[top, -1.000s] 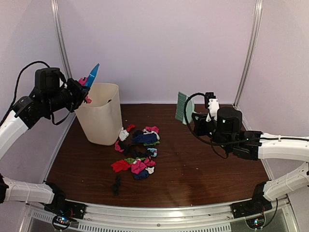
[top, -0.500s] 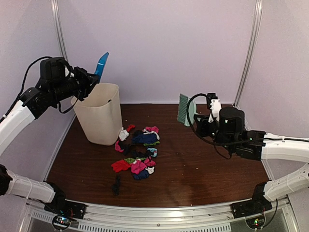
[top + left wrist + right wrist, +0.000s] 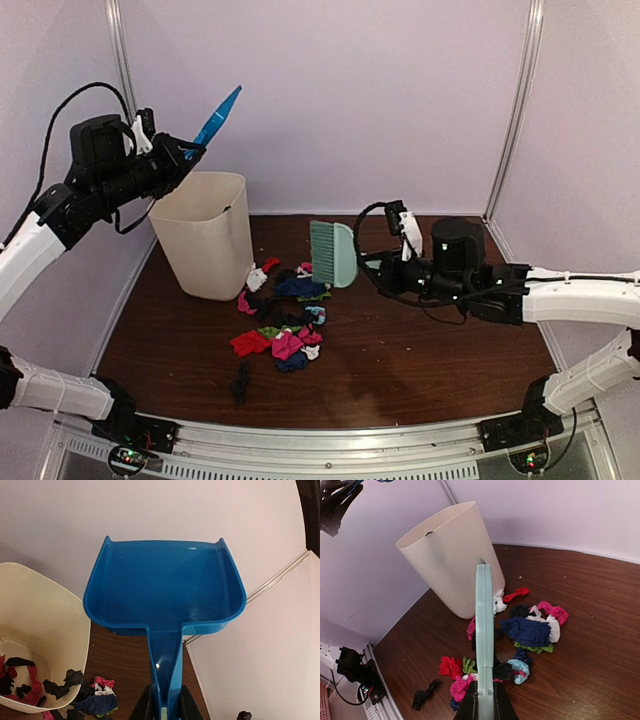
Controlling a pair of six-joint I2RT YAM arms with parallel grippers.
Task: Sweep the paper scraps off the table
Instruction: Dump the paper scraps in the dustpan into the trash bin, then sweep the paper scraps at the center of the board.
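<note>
The paper scraps (image 3: 285, 315) lie in a loose pile on the brown table (image 3: 430, 350), in front of the bin; they also show in the right wrist view (image 3: 530, 630). A black scrap (image 3: 241, 380) lies apart near the front. My left gripper (image 3: 160, 165) is shut on the handle of the blue dustpan (image 3: 165, 585), held high above the bin with its scoop empty. My right gripper (image 3: 375, 265) is shut on the pale green brush (image 3: 332, 253), held above the pile's right side; the brush (image 3: 484, 630) shows edge-on in the right wrist view.
A cream bin (image 3: 205, 235) stands at the back left of the table and holds several scraps (image 3: 25, 682). White walls close the back and sides. A silver rail (image 3: 330, 440) runs along the front edge.
My right arm has swung the brush left from the back right to over the pile. My left arm has lifted and tilted the dustpan higher above the bin.
</note>
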